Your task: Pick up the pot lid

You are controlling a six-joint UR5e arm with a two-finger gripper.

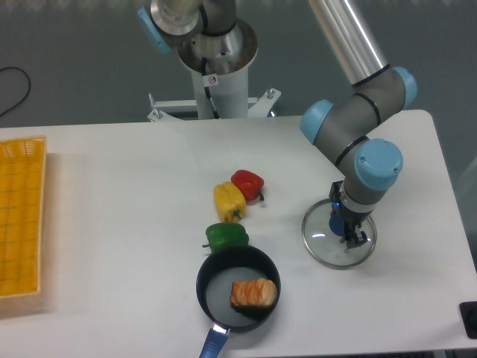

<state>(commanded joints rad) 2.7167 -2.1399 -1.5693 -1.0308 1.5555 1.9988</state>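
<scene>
The pot lid is in the right half of the frame, below the middle, lying flat on the white table. It is round and see-through, with a thin rim and a blue knob near its centre. The robot arm, grey with light blue caps, comes in from the top right and bends down over the lid. Its gripper is right at the knob, pointing downward, and covers part of the lid from view. I cannot tell whether its two fingers are apart or closed on the knob.

Left of the lid, around the middle of the frame, are three peppers: a red one, a yellow one just below and to its left, and a green one lower down. Just below the green pepper, at the bottom centre, is a black pan with a blue handle running to the bottom edge. An orange-brown item sits inside it, toward the right.

A yellow crate stands at the left edge, and a black cable curves at the upper left.
</scene>
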